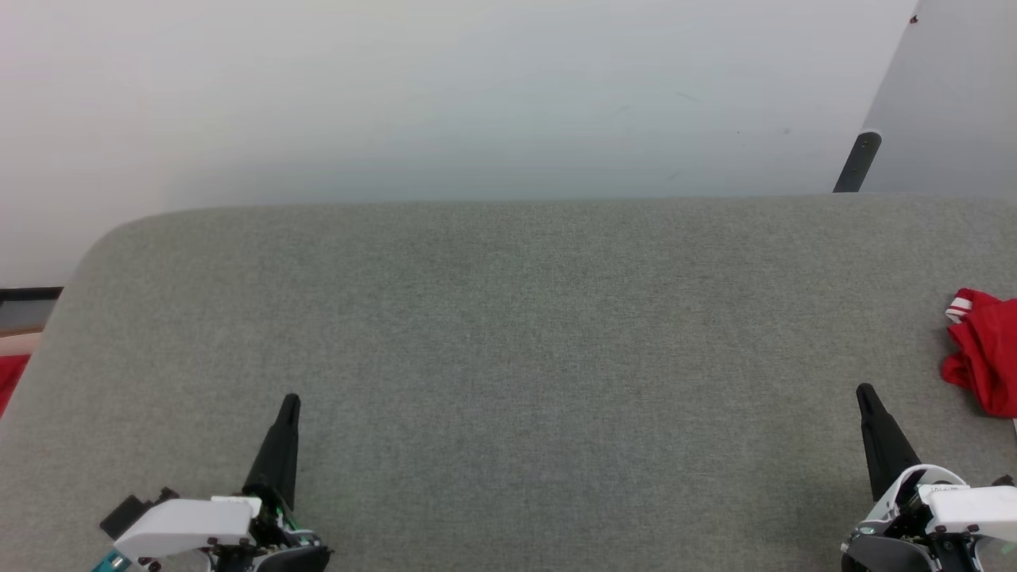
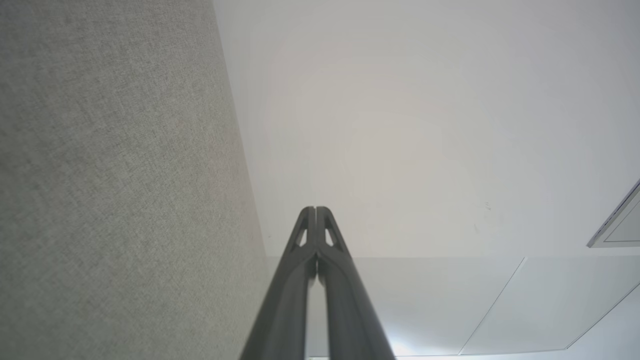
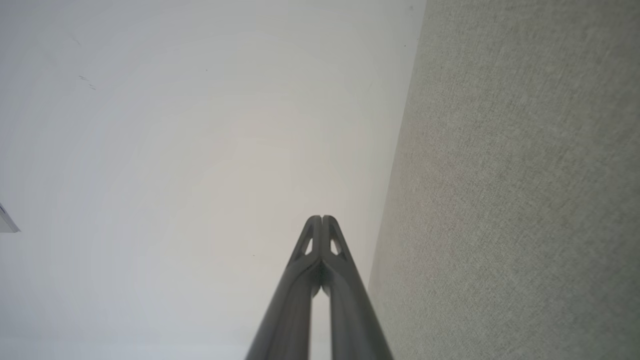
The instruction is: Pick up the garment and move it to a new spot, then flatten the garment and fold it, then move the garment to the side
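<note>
The garment [image 1: 985, 353], red with a strip of red-white trim, lies bunched at the right edge of the grey fabric table [image 1: 508, 334], partly cut off by the head view's border. My right gripper [image 1: 866, 395] hovers at the lower right, a little left of and below the garment, fingers shut with nothing between them. My left gripper [image 1: 291, 403] hovers at the lower left, far from the garment, also shut and empty. The left wrist view has the left gripper [image 2: 316, 210] with tips touching. In the right wrist view the right gripper [image 3: 321, 219] is closed the same way.
The grey table has a rounded far left corner and ends at a white wall [image 1: 445, 95]. A dark post [image 1: 858, 163] stands behind the far right edge. A patch of red [image 1: 9, 377] lies beyond the table's left edge.
</note>
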Controlling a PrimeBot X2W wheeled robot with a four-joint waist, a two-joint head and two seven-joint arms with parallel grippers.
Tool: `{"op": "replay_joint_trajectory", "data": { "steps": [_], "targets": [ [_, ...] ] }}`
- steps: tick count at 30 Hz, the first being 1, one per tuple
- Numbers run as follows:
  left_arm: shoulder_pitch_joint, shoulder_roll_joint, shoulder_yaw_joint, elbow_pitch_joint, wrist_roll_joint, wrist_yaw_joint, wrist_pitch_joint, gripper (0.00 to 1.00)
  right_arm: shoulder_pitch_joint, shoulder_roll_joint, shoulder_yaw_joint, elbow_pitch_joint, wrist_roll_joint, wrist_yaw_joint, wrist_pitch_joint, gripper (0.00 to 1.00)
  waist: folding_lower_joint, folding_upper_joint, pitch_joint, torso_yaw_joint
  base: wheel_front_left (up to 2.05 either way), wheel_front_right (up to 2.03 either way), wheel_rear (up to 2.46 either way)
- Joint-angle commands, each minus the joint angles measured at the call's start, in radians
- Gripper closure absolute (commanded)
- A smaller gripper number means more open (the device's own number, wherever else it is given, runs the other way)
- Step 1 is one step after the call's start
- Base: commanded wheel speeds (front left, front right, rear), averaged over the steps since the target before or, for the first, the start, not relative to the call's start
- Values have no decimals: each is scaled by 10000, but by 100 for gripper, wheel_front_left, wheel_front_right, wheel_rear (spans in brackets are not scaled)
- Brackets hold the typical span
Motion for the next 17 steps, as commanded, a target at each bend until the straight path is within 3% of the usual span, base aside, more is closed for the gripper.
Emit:
{"op": "replay_joint_trajectory", "data": {
  "steps": [1,17],
  "targets": [
    [-104,-20,33,16,42,4,10,100,-38,38,-14,9,-19,-7,19,100,0,0,0,0,0,0,0],
    [-104,-23,39,17,50,4,16,100,-39,39,-14,9,-23,-7,19,100,0,0,0,0,0,0,0]
  ]
}}
